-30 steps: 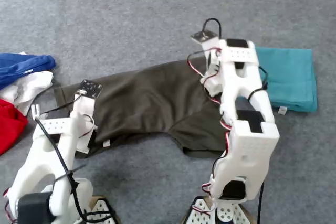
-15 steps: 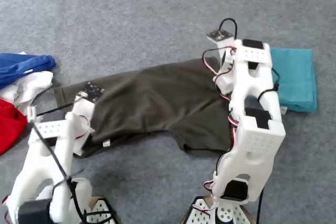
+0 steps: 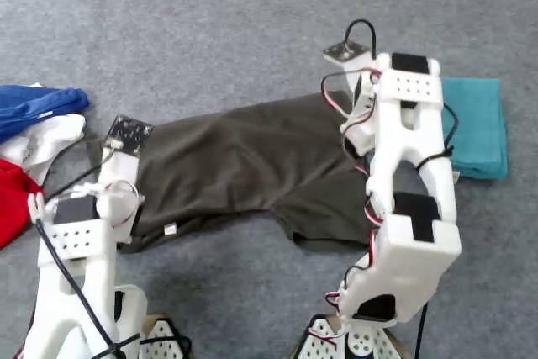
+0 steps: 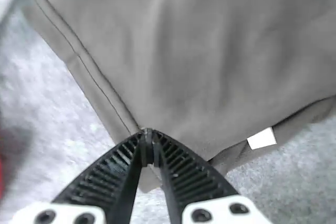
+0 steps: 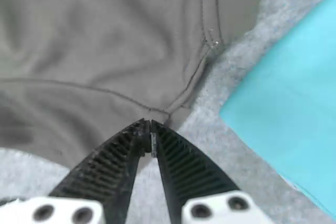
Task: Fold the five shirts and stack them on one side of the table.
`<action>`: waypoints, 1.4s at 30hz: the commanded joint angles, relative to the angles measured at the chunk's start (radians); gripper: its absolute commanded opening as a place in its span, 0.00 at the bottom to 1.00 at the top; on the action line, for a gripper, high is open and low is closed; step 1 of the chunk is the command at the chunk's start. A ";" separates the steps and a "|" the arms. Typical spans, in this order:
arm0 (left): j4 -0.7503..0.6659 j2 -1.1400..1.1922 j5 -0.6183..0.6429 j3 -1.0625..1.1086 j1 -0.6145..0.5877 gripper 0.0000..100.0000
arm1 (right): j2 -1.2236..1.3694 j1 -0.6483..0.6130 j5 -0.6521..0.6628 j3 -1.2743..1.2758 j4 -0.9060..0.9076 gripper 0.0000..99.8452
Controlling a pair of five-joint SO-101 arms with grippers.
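The grey counter (image 3: pixel 252 31) carries everything. Across the middle of the high view lies the olive shirt (image 3: pixel 244 166), folded in half lengthwise, wrinkled and not yet fully folded. We judge folding it to be the step in hand, with one shirt done and three waiting.

The teal shirt (image 3: pixel 475 124), folded flat, sits at the right of that frame, just beside the olive shirt's right edge. At the far left is a loose heap: the blue shirt (image 3: pixel 38 105) uppermost in the frame, the white shirt (image 3: pixel 59 136) below it, and the red shirt (image 3: pixel 15 199) lowest.

The left end effector (image 4: pixel 148 139) is closed, its tips empty just above the olive shirt's stitched hem at the left end of the cloth. The right end effector (image 5: pixel 149 128) is closed too, empty above the shirt's edge where a seam meets it, near the teal shirt. A small white tag (image 4: pixel 261 138) shows at the olive shirt's lower edge.

To fold well, we would pinch and raise both edges together and level, keeping the cloth taut between the arms so the middle does not bunch. We would lay edge on edge before letting go.

The right arm should stay off the teal shirt, or the finished fold may get dragged. Neither grip holds any cloth yet; once they do, we would pull slowly to keep it from slipping out.
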 commanded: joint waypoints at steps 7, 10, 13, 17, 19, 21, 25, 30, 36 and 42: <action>-0.080 0.017 -0.054 0.127 -0.004 0.03 | 0.007 0.052 0.012 0.271 -0.347 0.01; -0.077 0.006 -0.104 0.142 -0.005 0.03 | 0.065 0.117 0.032 0.219 -0.348 0.01; -0.083 0.006 -0.109 0.142 -0.005 0.03 | 0.110 0.175 0.066 0.157 -0.327 0.01; -0.084 0.006 -0.109 0.139 0.004 0.03 | 0.113 0.143 0.074 0.081 -0.207 0.01; -0.086 0.006 -0.109 0.131 0.004 0.03 | 0.087 0.121 0.074 0.048 -0.157 0.01; -0.077 0.006 -0.109 0.110 -0.001 0.03 | 0.047 0.112 0.074 0.025 -0.112 0.01; -0.040 0.005 -0.109 0.053 -0.002 0.03 | -0.084 0.097 0.083 0.010 -0.014 0.01; 0.118 0.005 -0.101 -0.116 -0.002 0.03 | -0.302 0.095 0.198 0.068 0.104 0.01; 0.167 0.005 -0.081 -0.199 -0.004 0.03 | -0.591 0.095 0.440 0.390 0.074 0.02; -0.055 0.005 0.081 -0.088 -0.005 0.03 | -0.832 0.058 0.591 0.736 -0.044 0.10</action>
